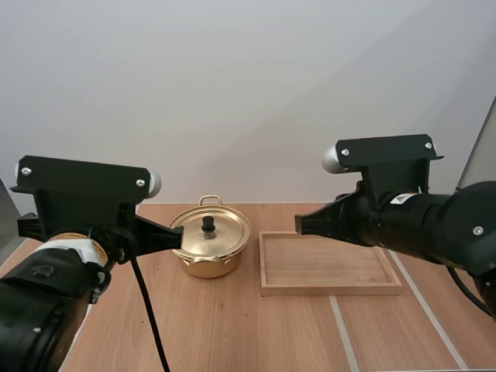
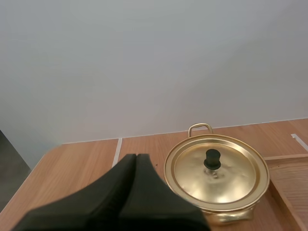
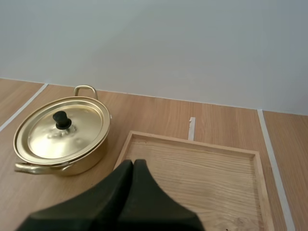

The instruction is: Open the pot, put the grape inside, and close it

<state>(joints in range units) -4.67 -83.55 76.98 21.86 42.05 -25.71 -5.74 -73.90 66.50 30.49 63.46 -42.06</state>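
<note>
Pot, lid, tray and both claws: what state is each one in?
Pot: upright on the table, closed.
Lid: seated on the pot, knob up.
Wooden tray: flat on the table beside the pot.
Left claw: shut on nothing, near the pot.
Right claw: shut on nothing, raised near the tray.

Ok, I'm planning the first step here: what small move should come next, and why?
Probably keep the left gripper shut and draw it back from the pot. The lid sits closed on the pot, and the left gripper, shut on nothing, is the nearer one; the right gripper is by the wooden tray.
</note>
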